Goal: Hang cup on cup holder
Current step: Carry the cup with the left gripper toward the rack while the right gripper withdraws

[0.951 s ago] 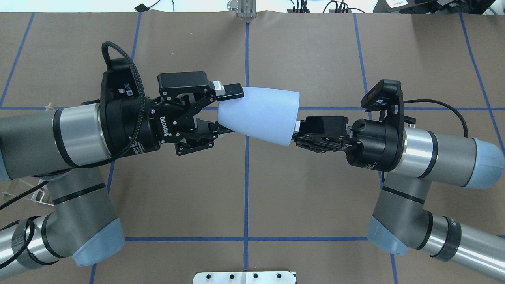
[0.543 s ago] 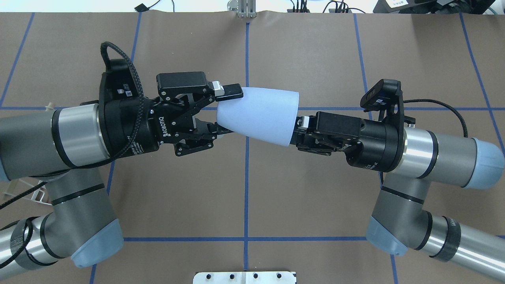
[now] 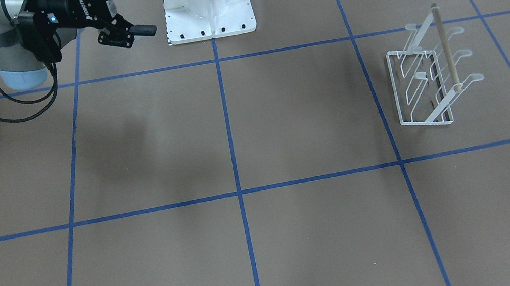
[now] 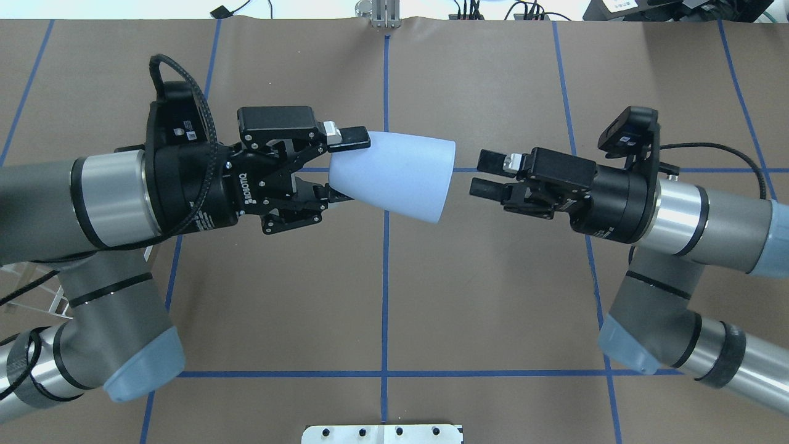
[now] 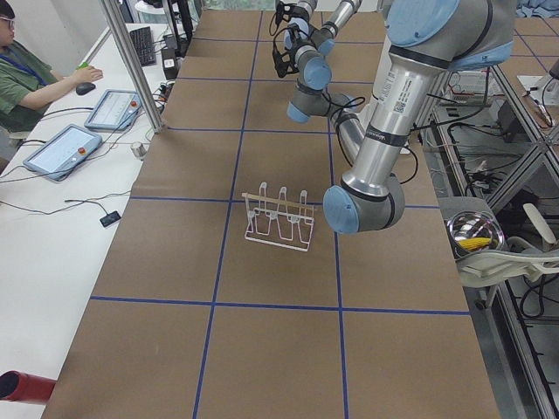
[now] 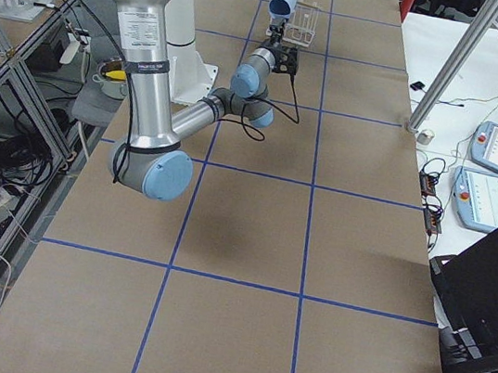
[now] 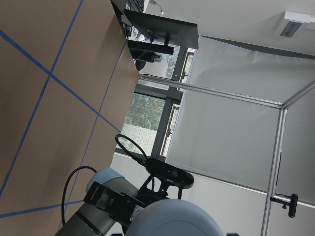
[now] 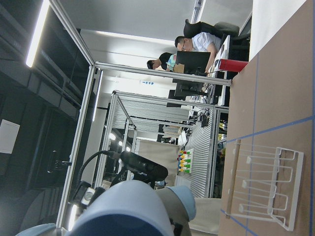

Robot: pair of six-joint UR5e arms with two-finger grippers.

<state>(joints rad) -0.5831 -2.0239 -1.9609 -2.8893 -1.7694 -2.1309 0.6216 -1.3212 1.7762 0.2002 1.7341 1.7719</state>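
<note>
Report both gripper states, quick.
Left gripper: shut on the narrow base end of the small pale blue-grey plastic cup.
Right gripper: open, holding nothing, apart from the cup's wide rim.

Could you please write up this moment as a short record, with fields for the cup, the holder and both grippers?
cup: held on its side, wide rim toward the right gripper
left gripper: jaws shut on the cup's narrow end
right gripper: jaws open, apart from the cup's rim
cup holder: stands to the robot's left, prongs bare
task state: cup not yet hung
</note>
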